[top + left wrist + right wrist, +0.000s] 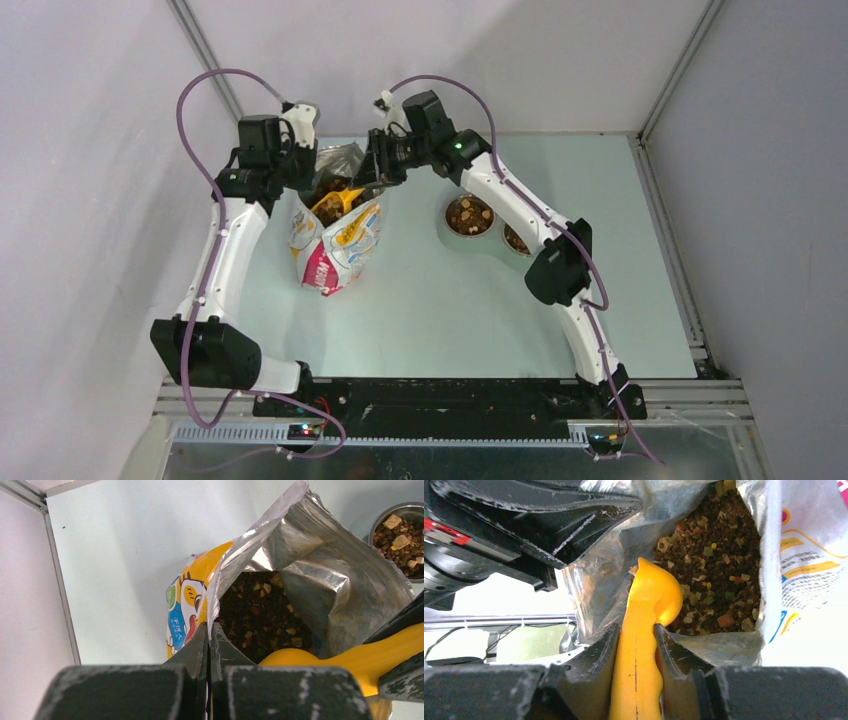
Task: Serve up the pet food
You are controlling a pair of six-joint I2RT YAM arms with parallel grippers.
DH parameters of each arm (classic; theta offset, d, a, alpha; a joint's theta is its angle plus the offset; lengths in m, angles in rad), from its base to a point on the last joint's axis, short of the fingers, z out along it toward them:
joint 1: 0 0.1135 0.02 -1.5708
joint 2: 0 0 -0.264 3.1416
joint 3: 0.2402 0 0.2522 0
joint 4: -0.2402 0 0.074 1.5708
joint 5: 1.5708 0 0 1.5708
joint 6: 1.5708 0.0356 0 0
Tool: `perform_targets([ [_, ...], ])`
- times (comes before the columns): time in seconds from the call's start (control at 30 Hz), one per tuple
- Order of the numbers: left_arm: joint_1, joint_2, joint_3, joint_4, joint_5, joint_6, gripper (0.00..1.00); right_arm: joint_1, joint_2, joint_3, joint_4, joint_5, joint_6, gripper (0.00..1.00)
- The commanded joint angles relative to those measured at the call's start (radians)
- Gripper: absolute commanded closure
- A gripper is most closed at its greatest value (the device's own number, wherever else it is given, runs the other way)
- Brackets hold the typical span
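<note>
- Left wrist view: left gripper (209, 630) clenched on the rim of the white printed foil bag (320, 575), whose mouth is open.
- Right wrist view: right gripper (636, 630) grasps the handle of the yellow plastic scoop (651, 592); the scoop head is inside the bag, on the brown-tan dry kibble (714, 565).
- Top view alone: the bag stands on the pale table (430, 320). Two round metal bowls (447, 218) right of it also hold kibble, one partly hidden by the right arm.

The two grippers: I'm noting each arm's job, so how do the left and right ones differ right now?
The left gripper pinches the bag by its thin foil rim, while the right gripper clamps the handle of the yellow scoop. The left one's jaws nearly meet; the right one's stand apart around the thicker handle. Both sit at the bag's open mouth, over the pet food.
</note>
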Motion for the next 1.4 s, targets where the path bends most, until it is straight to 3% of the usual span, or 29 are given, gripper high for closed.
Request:
perform_targets([
  [0.0, 0.012, -0.014, 0.047, -0.016, -0.031, 0.032, 1.00, -0.041, -0.075, 0.007, 0.102, -0.101, 0.081, 1.00],
  [0.23, 0.014, 0.015, 0.096, -0.078, -0.065, 0.065, 1.00, -0.097, -0.085, -0.167, 0.390, -0.303, 0.293, 1.00],
  [0.6, 0.014, 0.080, 0.186, -0.201, -0.121, 0.150, 1.00, -0.169, -0.040, -0.248, 0.706, -0.298, 0.538, 1.00],
  [0.7, 0.014, 0.090, 0.194, -0.210, -0.127, 0.163, 1.00, -0.154, -0.018, -0.176, 0.612, -0.215, 0.431, 1.00],
  [0.83, 0.013, 0.092, 0.211, -0.228, -0.127, 0.166, 1.00, -0.136, 0.002, -0.080, 0.336, -0.108, 0.277, 1.00],
  [1.03, 0.014, 0.070, 0.198, -0.212, -0.151, 0.172, 1.00, -0.138, -0.033, -0.116, 0.224, -0.034, 0.187, 1.00],
  [1.13, 0.014, 0.071, 0.193, -0.208, -0.148, 0.172, 1.00, -0.137, -0.049, -0.141, 0.266, -0.052, 0.230, 1.00],
  [1.3, 0.014, 0.074, 0.193, -0.201, -0.142, 0.167, 1.00, -0.141, -0.071, -0.268, 0.517, -0.191, 0.388, 1.00],
  [1.37, 0.013, 0.072, 0.192, -0.199, -0.141, 0.166, 1.00, -0.129, -0.076, -0.226, 0.422, -0.147, 0.300, 1.00],
])
